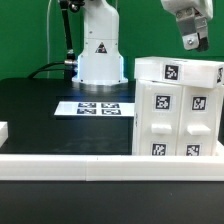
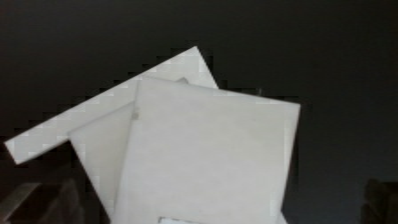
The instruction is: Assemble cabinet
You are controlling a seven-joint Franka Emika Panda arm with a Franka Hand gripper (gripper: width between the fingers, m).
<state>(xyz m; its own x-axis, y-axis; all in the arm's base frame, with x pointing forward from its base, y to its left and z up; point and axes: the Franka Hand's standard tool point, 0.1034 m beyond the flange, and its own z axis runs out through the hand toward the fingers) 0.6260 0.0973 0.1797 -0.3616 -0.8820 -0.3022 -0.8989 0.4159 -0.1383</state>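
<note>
White rail (image 1: pixel 90 153) runs along the near edge of the black worktop (image 1: pixel 40 110). Just behind it, at the exterior view's right, stands the white cabinet (image 1: pixel 180 110), upright and covered in marker tags. Above it hangs the gripper (image 1: pixel 193 38), apart from the cabinet and holding nothing; its jaws are parted wide. Farther back, the marker board (image 1: pixel 100 108) lies before the arm's base (image 1: pixel 100 55). From the wrist, the cabinet (image 2: pixel 205 150) shows as pale angled panels.

Place: robotics lab, test bench | Signs: white arm base (image 1: pixel 100 50) bolted at the back of a black table (image 1: pixel 45 115) | green backdrop (image 1: pixel 25 35) behind | marker board (image 1: pixel 99 107) lying flat on the table | white furniture parts (image 1: pixel 178 110) tagged with markers | white rail (image 1: pixel 100 164) edging the front
</note>
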